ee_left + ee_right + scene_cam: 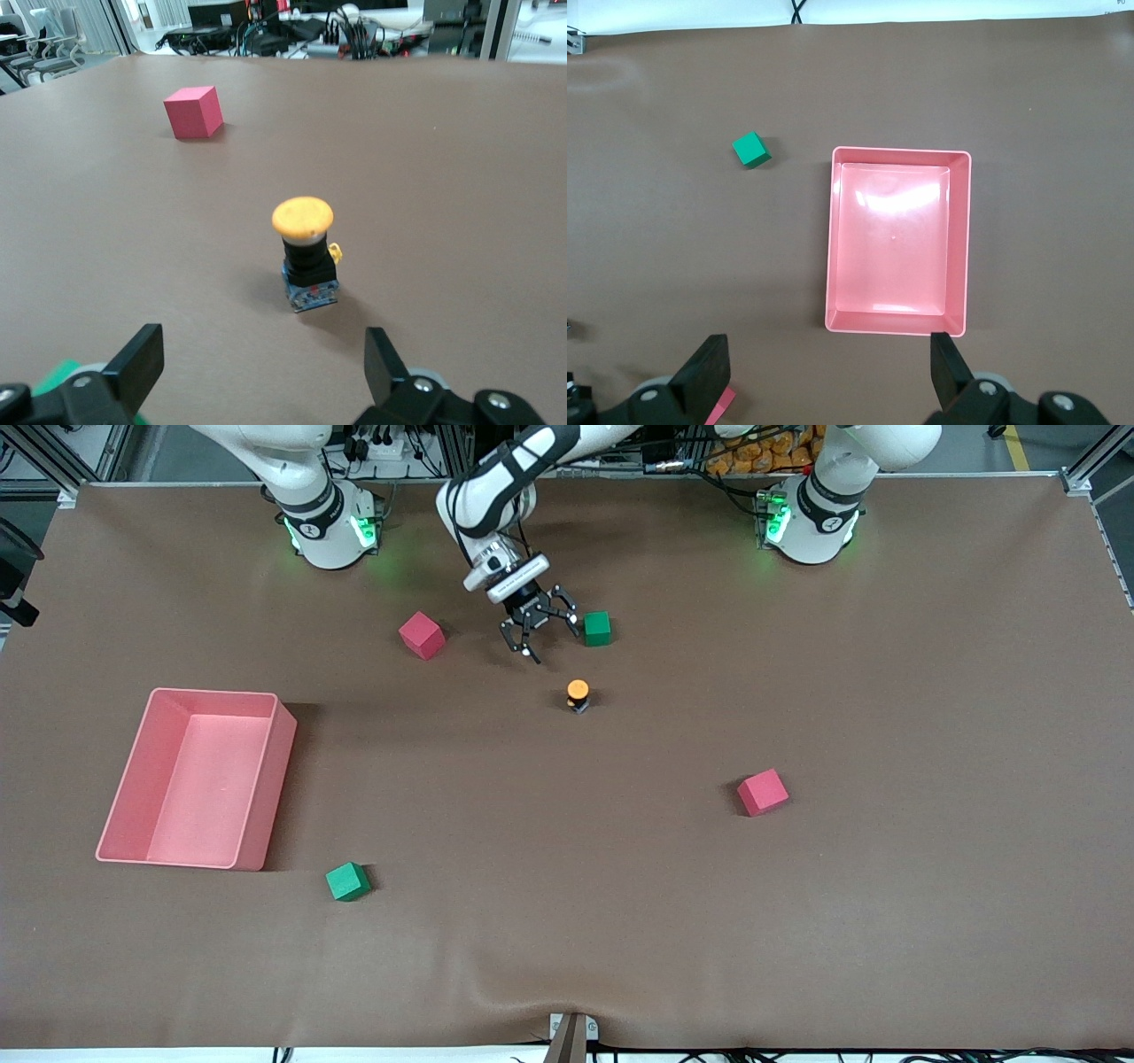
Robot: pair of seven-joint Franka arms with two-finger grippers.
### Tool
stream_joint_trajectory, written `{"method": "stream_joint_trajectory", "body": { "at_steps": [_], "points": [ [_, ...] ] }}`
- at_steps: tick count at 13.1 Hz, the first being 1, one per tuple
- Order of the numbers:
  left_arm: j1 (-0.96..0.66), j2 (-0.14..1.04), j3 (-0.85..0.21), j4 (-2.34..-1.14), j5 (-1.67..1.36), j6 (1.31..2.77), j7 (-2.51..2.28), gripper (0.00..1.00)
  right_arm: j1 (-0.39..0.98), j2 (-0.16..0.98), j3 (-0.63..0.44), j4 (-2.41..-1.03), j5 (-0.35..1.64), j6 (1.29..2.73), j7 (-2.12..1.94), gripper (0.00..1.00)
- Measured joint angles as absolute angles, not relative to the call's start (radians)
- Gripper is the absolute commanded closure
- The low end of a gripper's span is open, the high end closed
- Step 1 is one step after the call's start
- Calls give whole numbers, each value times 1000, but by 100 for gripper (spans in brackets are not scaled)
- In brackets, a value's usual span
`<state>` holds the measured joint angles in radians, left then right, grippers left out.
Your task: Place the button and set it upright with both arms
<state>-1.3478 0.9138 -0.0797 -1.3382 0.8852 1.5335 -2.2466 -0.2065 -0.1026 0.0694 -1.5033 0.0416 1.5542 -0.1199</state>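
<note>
L gripper [542, 631] released, jaws wide, empty — hangs over table between far red cube [422, 635] and far green cube [597, 628]. Button [578, 694] stands upright, orange cap up, nearer the front cam than that green cube. R gripper [833, 372] open, waiting above pink bin [958, 248]. Risk: a low retreat clips the cap — button topples.

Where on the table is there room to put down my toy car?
The biggest bare patch lies nearer the front camera than the pink tray, one green cube and one red cube. Another lies between that red cube and the table's end by the left arm. It is crowded around the button, under the open left pincer, between two more cubes.
</note>
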Motion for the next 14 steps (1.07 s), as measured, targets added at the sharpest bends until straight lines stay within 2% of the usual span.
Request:
{"method": "stream_joint_trajectory", "body": {
  "at_steps": [5,10,14],
  "points": [
    [-1153,712,-69,-1333,783,1536,-1881,0,-205,-103,69,-1500,42,1557,-120,0],
    [-898,537,-71,-1328,602,1611,-1503,0,-205,-104,68,-1488,42,1553,-120,0],
    [-706,451,-71,-1329,443,1622,-1182,0,-201,-103,69,-1486,42,1504,-120,0]
  ]
}}
